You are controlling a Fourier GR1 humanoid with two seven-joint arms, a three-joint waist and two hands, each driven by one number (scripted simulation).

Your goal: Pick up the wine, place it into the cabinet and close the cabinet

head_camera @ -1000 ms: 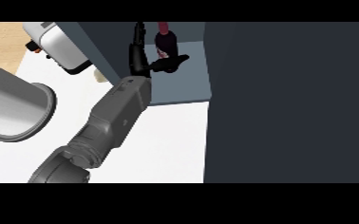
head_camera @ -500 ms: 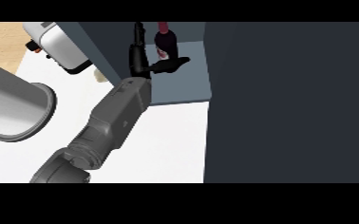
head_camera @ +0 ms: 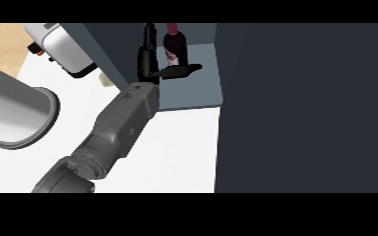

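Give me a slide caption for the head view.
Left hand open beside the wine bottle standing inside the open cabinet.

Your left arm comes in from the bottom left and reaches far forward. Your left hand is open, with its fingers straight ahead and its thumb sticking out to the right.

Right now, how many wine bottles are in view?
1. The bottle stands upright inside the cabinet, just right of the left hand. The dark panel on the right may hide others.
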